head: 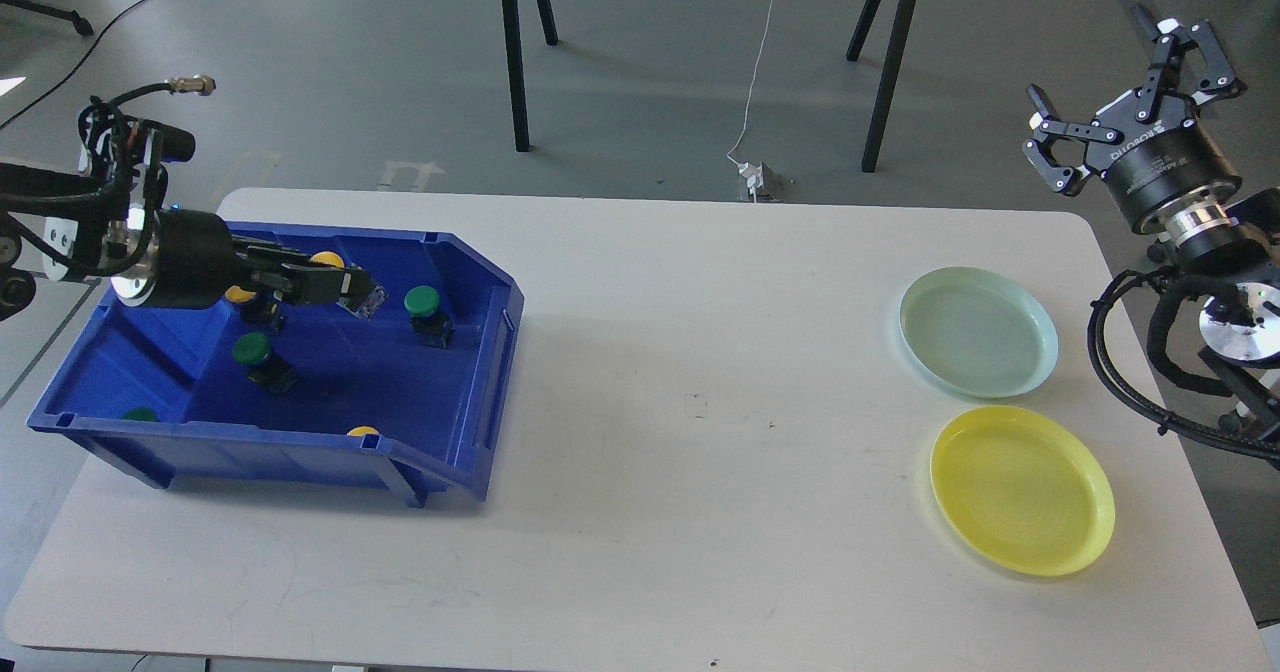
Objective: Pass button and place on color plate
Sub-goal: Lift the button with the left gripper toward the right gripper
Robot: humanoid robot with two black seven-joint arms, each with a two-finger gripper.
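Observation:
My left gripper (350, 295) hangs above the blue bin (478, 392) at the table's left, shut on a button (367, 301) whose dark-and-grey body shows at the fingertips. In the bin lie green buttons (421, 300) (251, 349) (140, 414) and yellow ones (325, 258) (240, 294) (362, 431). A pale green plate (978, 331) and a yellow plate (1022, 489) lie empty at the table's right. My right gripper (1105, 64) is open and empty, raised beyond the table's far right corner.
The white table (700, 402) spans the view. Black stand legs (515, 52) and a white cable with a plug (752, 177) are on the floor behind it. My right arm's cables (1130, 372) hang beside the right edge.

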